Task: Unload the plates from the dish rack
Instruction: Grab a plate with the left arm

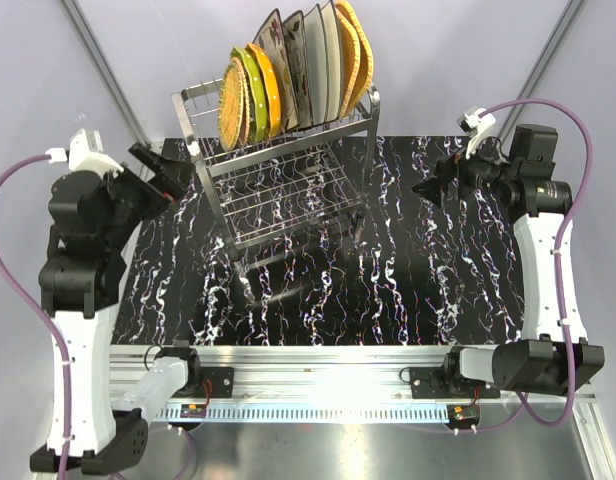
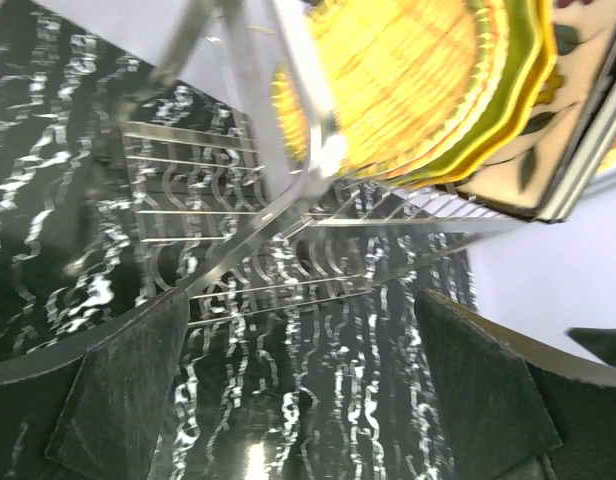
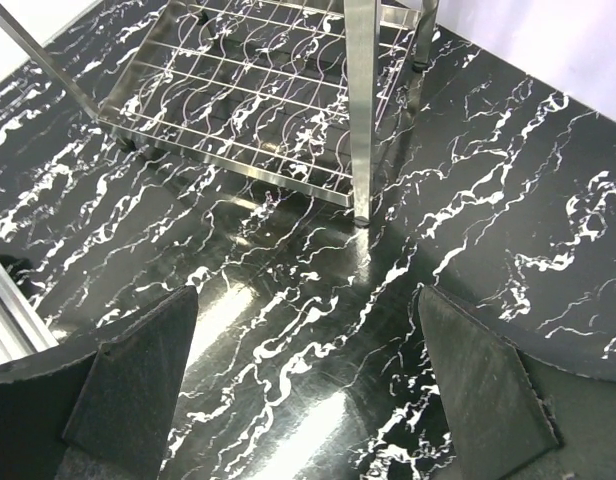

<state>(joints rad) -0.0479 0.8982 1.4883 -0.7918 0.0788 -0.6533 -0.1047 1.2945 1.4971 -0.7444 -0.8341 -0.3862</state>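
The left hand (image 1: 166, 170), spread wide and empty, hangs just beside the dish rack (image 1: 278, 190); the right hand (image 1: 430, 186), equally spread, is apart on the right. The plates (image 1: 288, 70) stand upright in the top tier, above the black, white-veined counter (image 1: 408, 290).

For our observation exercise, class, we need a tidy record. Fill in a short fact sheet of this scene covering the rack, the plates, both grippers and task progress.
Main object: dish rack, two-tier steel wire, standing on the black marbled table
Contents: plates upright on edge in the top tier; woven, green, orange, floral and white
Left arm: left gripper open, holding nothing, close to the rack's left end
Right arm: right gripper open, holding nothing, apart from the rack on its right
Progress: every visible plate is in the rack
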